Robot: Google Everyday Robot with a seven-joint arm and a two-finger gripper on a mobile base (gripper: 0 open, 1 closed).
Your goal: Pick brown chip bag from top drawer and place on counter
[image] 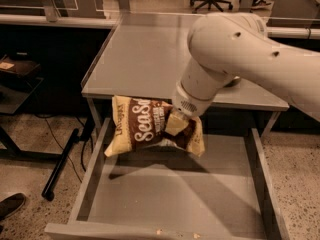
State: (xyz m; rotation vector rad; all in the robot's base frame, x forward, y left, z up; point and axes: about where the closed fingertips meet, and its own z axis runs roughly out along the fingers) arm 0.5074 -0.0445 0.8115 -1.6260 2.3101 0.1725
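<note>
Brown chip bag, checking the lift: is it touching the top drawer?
Apart. Camera view: gripper holds the brown chip bag above the top drawer; its shadow lies below.

Rounded cream arm (235, 44), tan jaws beneath

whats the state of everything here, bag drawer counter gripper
brown chip bag: held in the air over the drawer, off its floor, tilted
top drawer: pulled open
counter: bag not on it yet
gripper: just in front of the counter's front edge, above the drawer, jaws shut on the right part of the bag
</note>
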